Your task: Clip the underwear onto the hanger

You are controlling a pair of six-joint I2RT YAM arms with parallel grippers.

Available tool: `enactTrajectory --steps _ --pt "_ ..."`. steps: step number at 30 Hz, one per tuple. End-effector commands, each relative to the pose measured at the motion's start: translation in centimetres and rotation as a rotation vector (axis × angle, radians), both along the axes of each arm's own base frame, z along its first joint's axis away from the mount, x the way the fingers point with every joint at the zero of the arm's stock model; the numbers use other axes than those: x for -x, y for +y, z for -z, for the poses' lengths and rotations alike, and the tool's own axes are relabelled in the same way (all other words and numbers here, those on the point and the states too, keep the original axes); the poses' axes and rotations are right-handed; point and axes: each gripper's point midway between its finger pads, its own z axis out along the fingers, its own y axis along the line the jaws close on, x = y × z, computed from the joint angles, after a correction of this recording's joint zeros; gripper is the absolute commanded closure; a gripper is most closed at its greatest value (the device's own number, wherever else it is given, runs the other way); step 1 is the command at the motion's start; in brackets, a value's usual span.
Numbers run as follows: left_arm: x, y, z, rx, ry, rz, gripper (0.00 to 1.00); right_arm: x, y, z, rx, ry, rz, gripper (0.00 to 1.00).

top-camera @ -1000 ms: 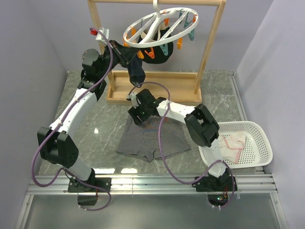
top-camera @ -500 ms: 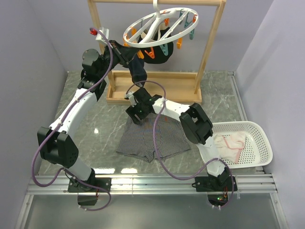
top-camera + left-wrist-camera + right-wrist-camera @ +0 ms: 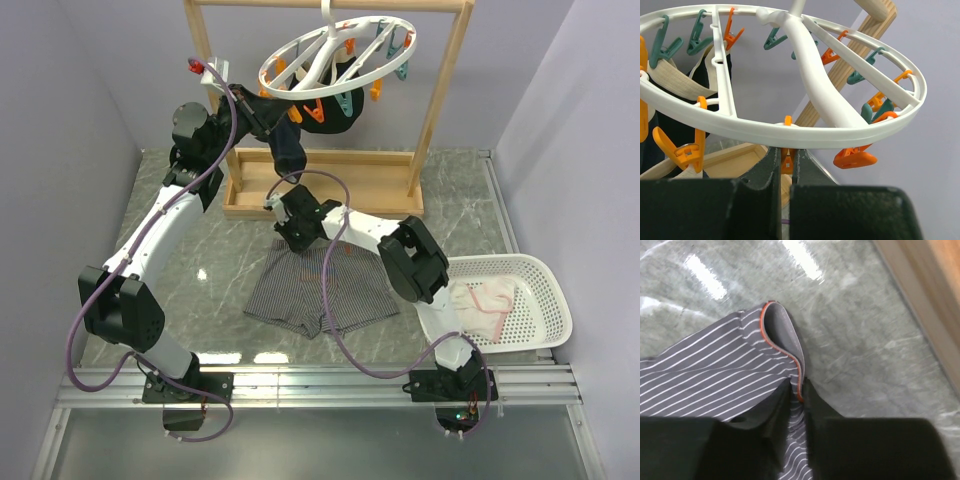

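The underwear point(image 3: 320, 295), grey with fine stripes, lies flat on the marble table; its red-trimmed waistband point(image 3: 782, 347) is bunched up at the far edge. My right gripper point(image 3: 290, 238) point(image 3: 797, 387) is shut on that waistband edge, low over the table. The hanger point(image 3: 340, 55), a white spoked ring with orange and teal clothespins, hangs from the wooden frame. My left gripper point(image 3: 292, 112) point(image 3: 786, 155) is raised just under the ring point(image 3: 790, 132), shut on an orange clothespin point(image 3: 786, 162) hanging there.
The wooden frame point(image 3: 443, 100) and its base tray point(image 3: 330, 195) stand at the back. A dark garment point(image 3: 290, 150) hangs from the ring beside my left gripper. A white basket point(image 3: 545, 290) with a pinkish-white cloth point(image 3: 485, 305) sits at the right.
My right gripper has closed on the underwear's waistband edge, pinching it into a fold. The left arm has not moved.
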Motion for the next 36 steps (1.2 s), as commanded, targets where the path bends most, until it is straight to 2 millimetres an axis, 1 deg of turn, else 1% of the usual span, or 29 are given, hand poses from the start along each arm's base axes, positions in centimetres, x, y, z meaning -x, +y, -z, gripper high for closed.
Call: enactTrajectory --steps 1,2,3,4,5,6,7,9,10,11,12,13,15,16,18,19,20,21,22,24,25,26,27,29,30,33,36 --pt "0.8 -0.1 -2.5 0.025 -0.084 0.013 1.0 2.9 -2.2 2.8 0.114 0.07 -0.01 0.81" --pt "0.8 -0.2 -2.5 0.024 -0.083 0.016 1.0 3.0 -2.2 2.4 0.109 0.064 -0.031 0.93" --pt "0.8 -0.2 -2.5 0.024 -0.083 0.016 1.0 3.1 -2.3 2.7 0.11 0.062 -0.035 0.99" --pt "0.8 -0.2 -2.5 0.025 -0.082 0.015 1.0 2.9 -2.3 2.3 0.105 0.049 -0.035 1.0" --pt "0.8 -0.2 -2.5 0.027 -0.082 0.016 1.0 2.8 -2.2 1.3 0.087 0.027 -0.04 1.0" --pt "0.7 -0.2 -2.4 0.026 -0.078 0.016 1.0 2.8 -2.2 1.1 0.077 0.015 -0.048 1.0" --pt "0.7 -0.2 -2.3 0.025 -0.076 0.019 1.0 2.6 -1.9 -0.3 0.054 -0.011 -0.052 1.0" --pt "0.7 -0.2 -2.2 0.024 -0.071 0.019 1.0 2.6 -1.6 -1.5 0.019 -0.04 -0.069 1.0" --pt "0.7 -0.2 -2.2 0.024 -0.071 0.019 1.0 2.4 -1.4 -3.3 -0.011 -0.072 -0.07 1.0" --pt "0.8 -0.2 -2.1 0.022 -0.065 0.019 1.0 2.4 -1.5 -3.9 -0.023 -0.083 -0.072 1.0" --pt "0.8 -0.2 -2.0 0.022 -0.064 0.019 1.0 2.0 -1.3 -5.0 -0.047 -0.111 -0.07 1.0" --pt "0.9 -0.2 -2.1 0.02 -0.067 0.018 1.0 2.0 -1.2 -6.9 -0.076 -0.143 -0.072 1.0" --pt "1.0 -0.2 -1.9 0.015 -0.061 0.019 1.0 1.7 -1.4 -8.6 -0.104 -0.176 -0.068 1.0" --pt "1.0 -0.1 -1.9 0.012 -0.061 0.018 1.0 1.6 -1.5 -10.4 -0.127 -0.206 -0.061 1.0" --pt "1.1 -0.1 -1.5 0.005 -0.053 0.018 1.0 1.2 -1.9 -11.9 -0.137 -0.248 -0.047 1.0" --pt "1.1 -0.1 -1.3 0.0 -0.047 0.019 1.0 1.1 -2.0 -13.5 -0.157 -0.281 -0.036 1.0" --pt "1.1 -0.1 -1.0 -0.003 -0.04 0.018 1.0 0.6 -2.4 -14.2 -0.154 -0.312 -0.017 1.0" --pt "1.1 -0.2 -0.8 -0.009 -0.035 0.021 1.0 0.5 -2.5 -14.8 -0.166 -0.334 -0.009 1.0" --pt "1.2 -0.1 -0.8 -0.01 -0.036 0.02 1.0 0.3 -2.8 -16.0 -0.176 -0.366 0.005 1.0" --pt "1.2 -0.1 -0.7 -0.012 -0.032 0.018 1.0 0.1 -3.0 -16.9 -0.191 -0.397 0.021 1.0" --pt "1.2 -0.1 -0.5 -0.015 -0.027 0.018 1.0 0.1 -3.2 -18.0 -0.206 -0.42 0.028 1.0" --pt "1.2 -0.1 -0.5 -0.016 -0.027 0.018 1.0 0.0 -3.4 -18.3 -0.206 -0.436 0.04 1.0" --pt "1.3 -0.1 -0.5 -0.019 -0.027 0.017 1.0 0.0 -3.4 -19.4 -0.233 -0.463 0.043 1.0" --pt "1.3 -0.1 -0.2 -0.024 -0.02 0.016 1.0 -0.6 -4.0 -20.3 -0.236 -0.517 0.076 1.0" --pt "1.3 0.0 -0.2 -0.029 -0.022 0.013 1.0 -0.6 -4.2 -21.2 -0.249 -0.539 0.081 1.0" --pt "1.3 0.0 0.3 -0.04 -0.012 0.013 1.0 -0.9 -4.7 -22.3 -0.253 -0.582 0.095 1.0" --pt "1.2 0.0 0.7 -0.048 -0.002 0.013 1.0 -0.9 -4.9 -23.9 -0.264 -0.613 0.101 1.0"
